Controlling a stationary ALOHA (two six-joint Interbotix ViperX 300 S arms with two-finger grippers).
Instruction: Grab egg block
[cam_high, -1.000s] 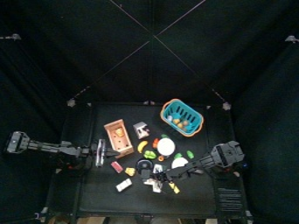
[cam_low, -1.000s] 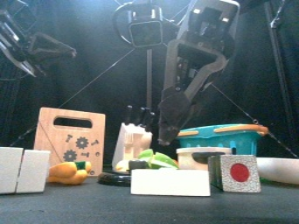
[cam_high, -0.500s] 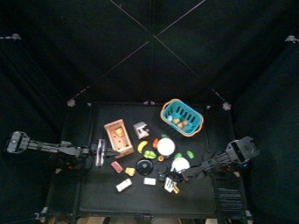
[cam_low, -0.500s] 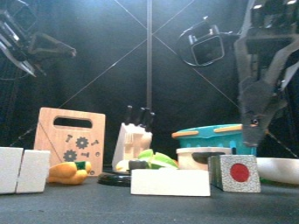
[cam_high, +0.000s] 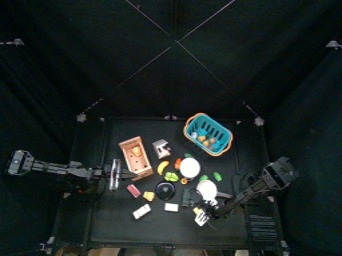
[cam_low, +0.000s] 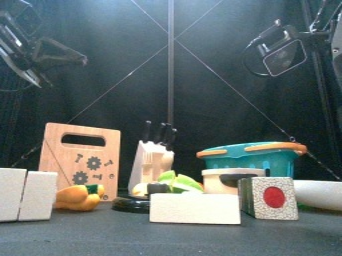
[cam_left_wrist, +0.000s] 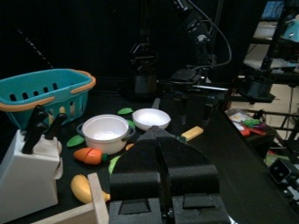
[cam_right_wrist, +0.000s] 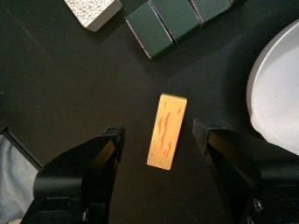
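Note:
A white toy pan lies at the table's front right. It shows as a white curved edge in the right wrist view (cam_right_wrist: 278, 80) and low at the right in the front view (cam_low: 321, 192). My right gripper (cam_high: 206, 214) (cam_right_wrist: 170, 173) is open and hangs over a tan wooden block (cam_right_wrist: 167, 131), with the white pan just beside one jaw. My left gripper (cam_high: 118, 180) (cam_left_wrist: 163, 175) is shut and empty, resting at the table's left.
A teal basket (cam_high: 206, 130) stands at the back right, and a wooden box (cam_high: 135, 156) and a knife block (cam_low: 155, 165) stand mid-left. A white bowl (cam_high: 190, 166), dark green blocks (cam_right_wrist: 176, 19), a white block (cam_low: 194, 208) and a red-dot block (cam_low: 271, 197) lie around.
My right arm has swung from the table's middle out to the front right and now hangs over the tan block. The left arm has not moved.

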